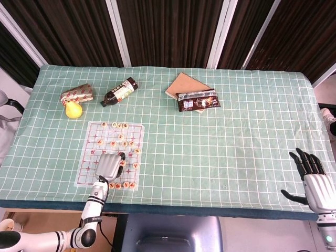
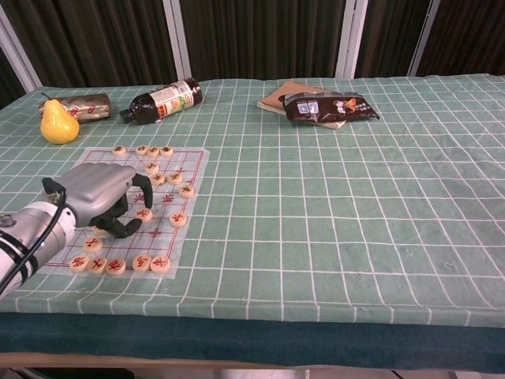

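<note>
Over the near-left paper chessboard sheet [image 2: 193, 158], the left hand [image 2: 106, 197] arches, fingers curled down around a round wooden chess piece [image 2: 143, 214], seemingly to pick it; whether pinched, I cannot tell. Near right, the right hand [image 1: 310, 176] rests spread, idle.

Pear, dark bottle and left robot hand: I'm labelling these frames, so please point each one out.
pear [image 2: 59, 126], chest view, on the middle of its yellow body.
dark bottle [image 2: 162, 100], chest view, on its label.
left robot hand [image 2: 101, 193], chest view, on the grey back of the hand above the chess sheet.
</note>
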`<state>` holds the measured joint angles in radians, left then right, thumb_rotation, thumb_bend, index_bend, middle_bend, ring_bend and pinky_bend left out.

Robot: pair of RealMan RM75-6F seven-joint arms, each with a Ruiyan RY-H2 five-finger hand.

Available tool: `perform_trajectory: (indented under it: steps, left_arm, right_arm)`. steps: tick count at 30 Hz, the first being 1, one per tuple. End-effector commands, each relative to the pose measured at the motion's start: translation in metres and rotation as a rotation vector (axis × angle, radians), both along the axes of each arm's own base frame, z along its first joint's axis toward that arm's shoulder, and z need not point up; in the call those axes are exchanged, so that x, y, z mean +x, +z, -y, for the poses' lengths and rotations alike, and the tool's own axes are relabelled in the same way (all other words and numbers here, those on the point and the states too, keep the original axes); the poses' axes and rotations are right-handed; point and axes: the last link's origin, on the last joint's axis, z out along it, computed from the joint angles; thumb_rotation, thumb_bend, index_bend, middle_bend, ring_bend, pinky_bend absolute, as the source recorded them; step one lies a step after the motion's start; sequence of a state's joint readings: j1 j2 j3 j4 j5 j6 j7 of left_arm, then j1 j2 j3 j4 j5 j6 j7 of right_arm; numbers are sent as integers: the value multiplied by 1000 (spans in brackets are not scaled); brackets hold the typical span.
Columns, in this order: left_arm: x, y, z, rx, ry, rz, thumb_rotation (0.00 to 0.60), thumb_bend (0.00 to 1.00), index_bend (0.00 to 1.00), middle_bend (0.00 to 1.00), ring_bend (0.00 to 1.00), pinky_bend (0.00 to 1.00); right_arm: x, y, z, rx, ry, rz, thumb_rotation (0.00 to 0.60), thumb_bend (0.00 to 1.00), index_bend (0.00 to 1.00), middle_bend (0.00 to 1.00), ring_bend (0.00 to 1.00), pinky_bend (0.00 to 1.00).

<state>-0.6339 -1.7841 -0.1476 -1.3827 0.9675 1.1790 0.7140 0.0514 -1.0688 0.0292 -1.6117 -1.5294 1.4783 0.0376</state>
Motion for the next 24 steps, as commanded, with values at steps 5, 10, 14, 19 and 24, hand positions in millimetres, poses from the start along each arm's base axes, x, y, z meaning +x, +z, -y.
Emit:
perform_trajectory:
  steps: [5,10,14,19,24]
  left_arm:
    - [-2,-1,-2,0,7,-6,600,401,445,1000,1000,1000]
    - [-2,0,-3,7,5,3,600,401,487,1000,1000,1000]
    - [-1,2,-4,15,-1,12,600,400,493,1000,1000,1000]
    - [-1,3,-6,22,0,19,600,399,495,1000,1000,1000]
    - [-2,4,-9,31,1,15,600,396,494,1000,1000,1000]
  right_arm:
    - [0,0,0,1,-1,-2,600,115,0,0,0,0]
    - [0,0,0,1,-2,-2,600,116,0,0,0,0]
    - [0,-1,0,3,-2,-2,600,116,0,0,0,0]
    - [0,-1,0,7,-5,-2,600,115,0,0,0,0]
    - [0,-1,1,5,-6,-2,600,116,0,0,0,0]
